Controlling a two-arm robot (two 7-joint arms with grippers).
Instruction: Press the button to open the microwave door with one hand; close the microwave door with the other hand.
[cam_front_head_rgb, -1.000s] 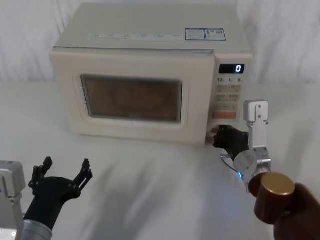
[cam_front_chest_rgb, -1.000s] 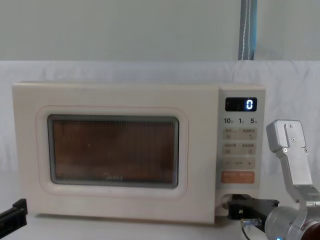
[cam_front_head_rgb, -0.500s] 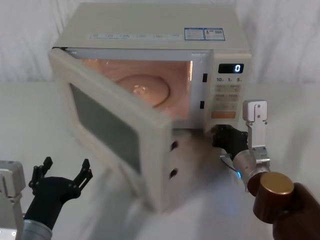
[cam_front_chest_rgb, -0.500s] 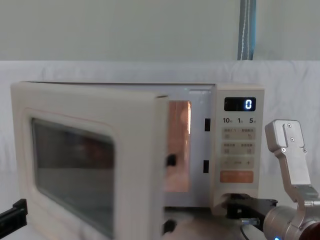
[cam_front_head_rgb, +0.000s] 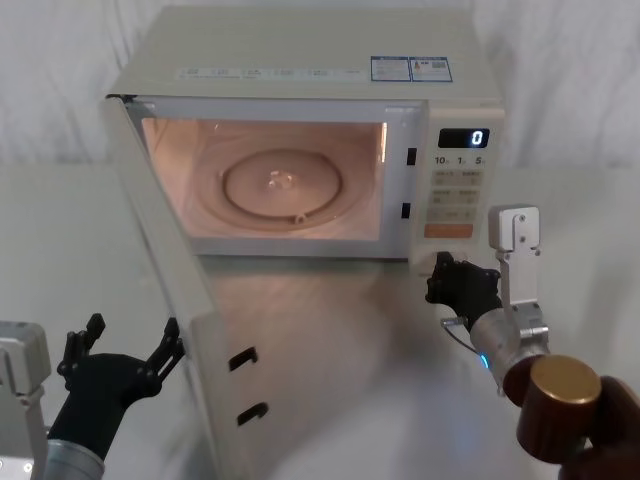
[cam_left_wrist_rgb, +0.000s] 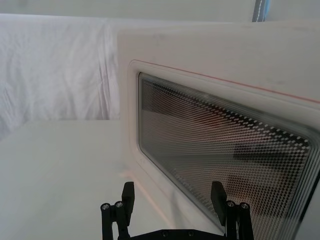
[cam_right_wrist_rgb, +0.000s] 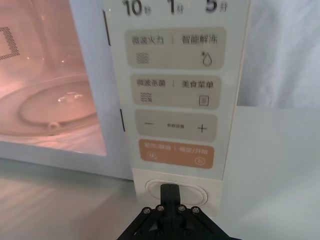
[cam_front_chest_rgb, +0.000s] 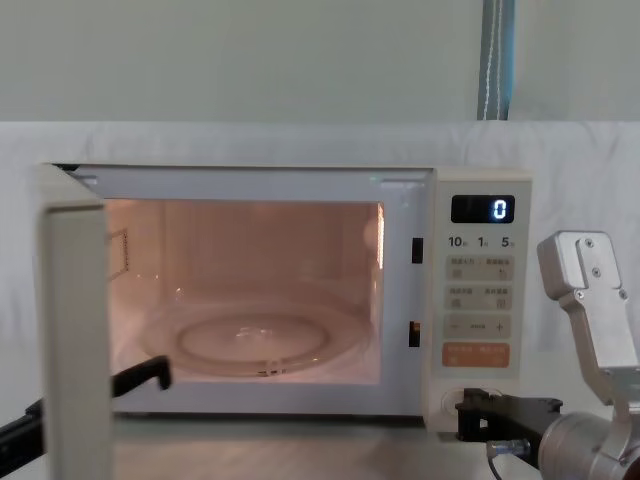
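Head view gives us the microwave (cam_front_head_rgb: 300, 60) at the back of the white tabletop (cam_front_head_rgb: 60, 230), facing us, its lit cavity exposed with the glass turntable (cam_front_head_rgb: 285, 185) inside. We see the door (cam_front_head_rgb: 170, 290) swung wide on its left hinge, jutting forward toward us so that we look at its inner face and two latch hooks at its free edge. From the chest view the door (cam_front_chest_rgb: 75, 340) shows nearly edge-on at the left, and the control panel (cam_front_chest_rgb: 480, 300) stands at the right with the display reading 0 and the orange key below the keypad.

We find our left hand (cam_front_head_rgb: 122, 352) low on the left, just beside the door's free edge, its two black fingers spread open and holding nothing. Through the left wrist view the fingers (cam_left_wrist_rgb: 128, 192) point at the door's outer face, with the dark mesh window (cam_left_wrist_rgb: 225, 155) close ahead; we cannot tell whether they touch it.

Our right hand (cam_front_head_rgb: 450, 283) sits at the bottom of the control panel. In the right wrist view its black fingers are closed together into one tip (cam_right_wrist_rgb: 170, 191), which overlaps the button (cam_right_wrist_rgb: 192, 189) below the orange key (cam_right_wrist_rgb: 176, 153); whether the tip touches it we cannot tell.
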